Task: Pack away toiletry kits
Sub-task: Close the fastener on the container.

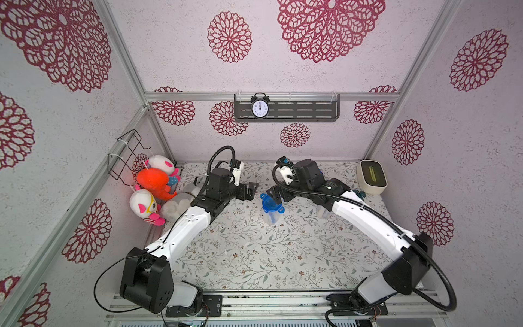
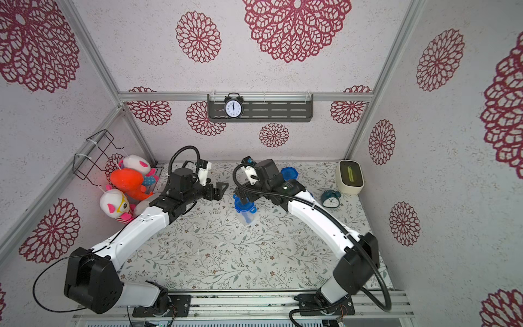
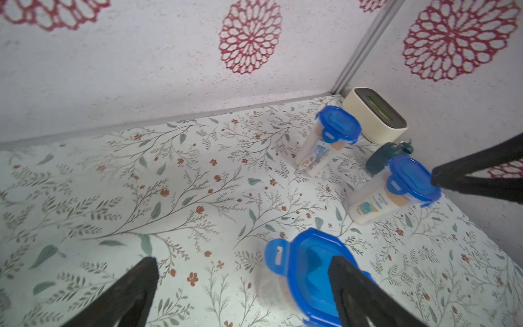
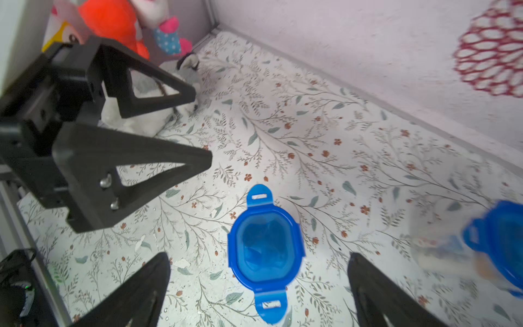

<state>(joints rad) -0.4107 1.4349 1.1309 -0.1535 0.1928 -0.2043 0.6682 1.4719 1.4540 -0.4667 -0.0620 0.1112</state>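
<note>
We see both arms reaching toward the middle of the table (image 1: 254, 254), which is covered with a floral cloth. The left gripper (image 1: 252, 192) has its jaws spread wide and it holds nothing. In the left wrist view its two fingers (image 3: 135, 283) stand far apart. The right gripper (image 1: 274, 195) is spread wide as well, and it holds nothing either.

Between the two grippers stands the middle jar (image 1: 270, 218), of clear plastic, upright, with its blue lid (image 4: 266, 249) on top. In the right wrist view this lid lies between the right gripper's fingers (image 4: 147, 283), but they do not touch it. Two tabs of the lid stick out flat at opposite ends. In both top views the left gripper is near this jar but apart from it.

Two more jars with blue lids are on the right part of the table. The second jar (image 3: 314, 154) stands near the back wall, with white things inside. The third jar (image 3: 376, 203) stands just beside the teal alarm clock (image 3: 379, 161). A cream box (image 3: 373, 116) sits in the back right corner. The plush toys (image 1: 152, 181) are piled in the back left corner.
</note>
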